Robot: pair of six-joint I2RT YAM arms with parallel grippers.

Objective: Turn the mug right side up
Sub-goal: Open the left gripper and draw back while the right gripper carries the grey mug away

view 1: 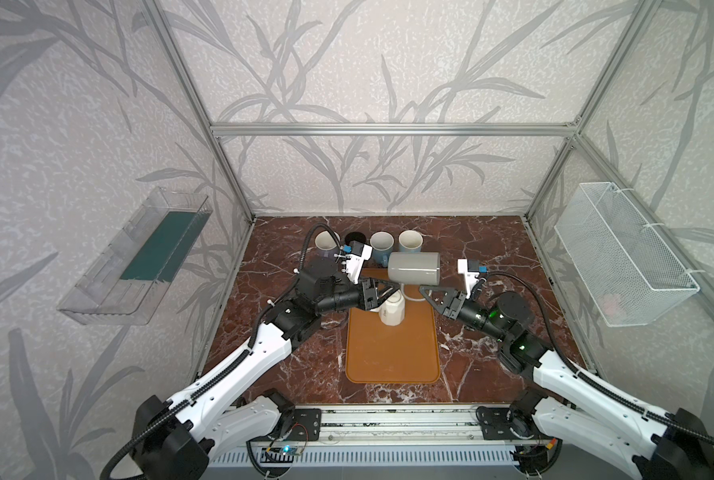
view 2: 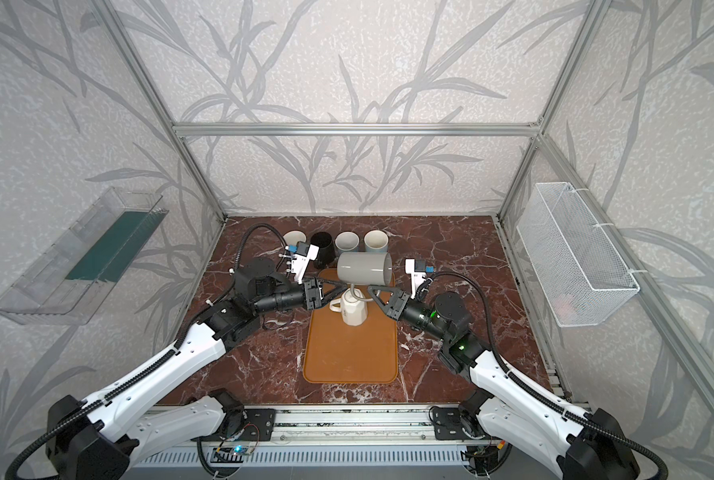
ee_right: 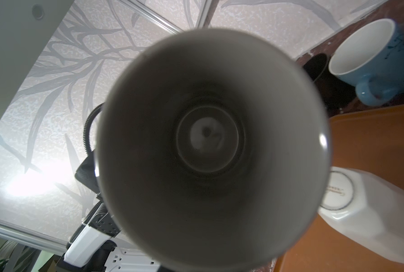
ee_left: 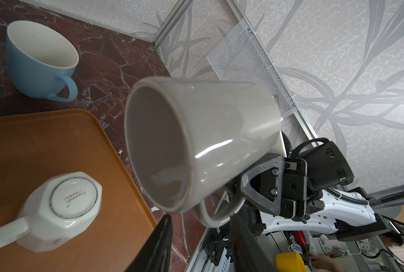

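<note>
Two grippers meet over the tray point(view 1: 392, 357): the left gripper point(view 1: 390, 287) hovers half-open and empty beside the handle point(view 1: 411, 295), probably ready to steady it; the mug point(view 1: 413, 268) hangs sideways in the air, apparently mid-turn; the right gripper point(view 1: 424, 289) clamps its handle for leverage.

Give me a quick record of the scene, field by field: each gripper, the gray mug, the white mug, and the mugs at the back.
gray mug: in the air above the orange tray, lying sideways
right gripper: shut on the gray mug's handle
left gripper: open, tips near the handle
white mug: upside down on the orange tray
back row: four mugs, mouths up, on the table
</note>
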